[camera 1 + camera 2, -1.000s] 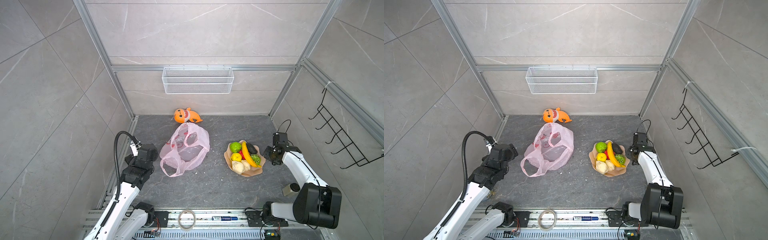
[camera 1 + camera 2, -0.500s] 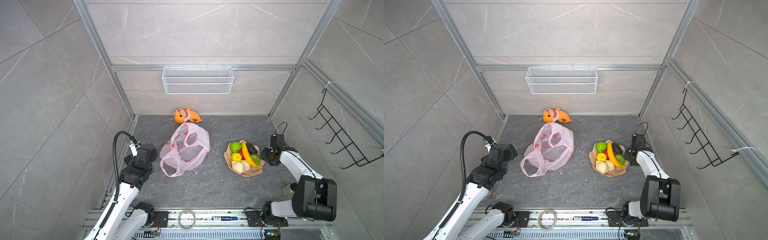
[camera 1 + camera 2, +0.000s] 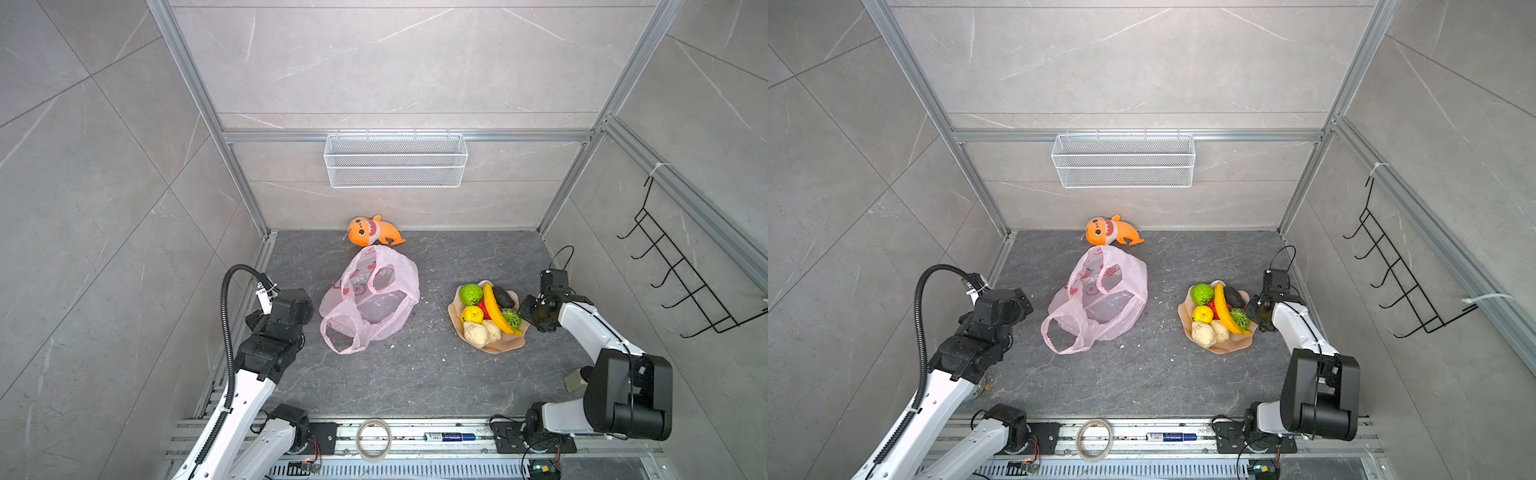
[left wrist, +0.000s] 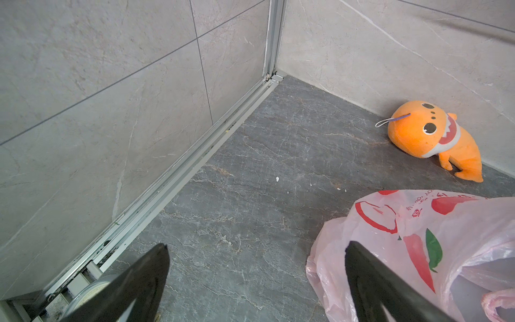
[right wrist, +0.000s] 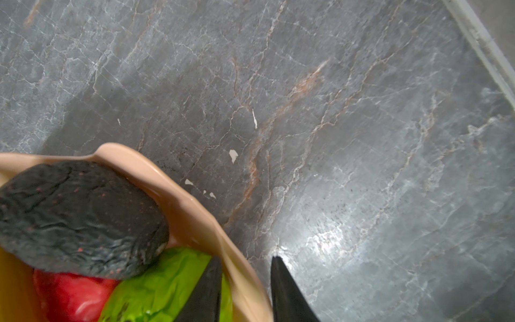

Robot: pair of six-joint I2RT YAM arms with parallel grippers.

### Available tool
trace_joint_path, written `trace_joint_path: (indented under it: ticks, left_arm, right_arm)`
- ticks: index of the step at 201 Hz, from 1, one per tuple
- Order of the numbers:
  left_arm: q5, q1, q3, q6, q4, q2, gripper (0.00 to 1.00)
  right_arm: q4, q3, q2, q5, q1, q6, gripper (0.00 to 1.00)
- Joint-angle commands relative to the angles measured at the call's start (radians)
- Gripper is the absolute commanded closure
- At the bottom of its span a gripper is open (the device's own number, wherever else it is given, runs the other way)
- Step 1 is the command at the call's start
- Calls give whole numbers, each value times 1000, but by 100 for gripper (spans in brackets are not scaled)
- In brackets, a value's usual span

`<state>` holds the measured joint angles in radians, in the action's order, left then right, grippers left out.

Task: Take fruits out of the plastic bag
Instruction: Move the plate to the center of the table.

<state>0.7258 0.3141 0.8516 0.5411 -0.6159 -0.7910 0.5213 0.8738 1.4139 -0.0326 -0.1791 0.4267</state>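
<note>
Near the middle of the surface (image 3: 415, 374), flat and crumpled: bag (image 3: 370, 299), one handle loop toward the front. Just behind it, against the back wall: plush shark (image 3: 374, 230). Right of the bag and well apart from it: plate (image 3: 505, 345), heaped with the fruits (image 3: 490, 309).

Left gripper (image 4: 256, 244): spread wide, grips nothing, hovers just beside the bag's left edge, with one finger seen against the pink plastic in the wrist view.

Right gripper (image 5: 245, 258): parted only narrowly, straddles the plate rim near the avocado (image 5: 78, 217), with one finger over a green fruit (image 5: 167, 278) and one outside over bare surface. Cannot tell whether pinching the rim or merely bracketing it.
</note>
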Motion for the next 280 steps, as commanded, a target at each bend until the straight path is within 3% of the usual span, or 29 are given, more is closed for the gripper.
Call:
trace_joint_path:
  ticks: [1,86,200,280]
  left_arm:
    - [3,-4,18,-12,-9,9,0]
    - [6,-4,10,-15,-10,21,0]
    - [-2,-4,1,-2,-30,45,0]
    - [1,-4,1,-2,-42,55,0]
  right_arm:
    - [-1,-18,-4,10,-2,18,67]
    - [-10,9,34,8,85,46,68]
    - [5,129,106,-53,292,129,69]
    - [32,151,88,-102,302,108,65]
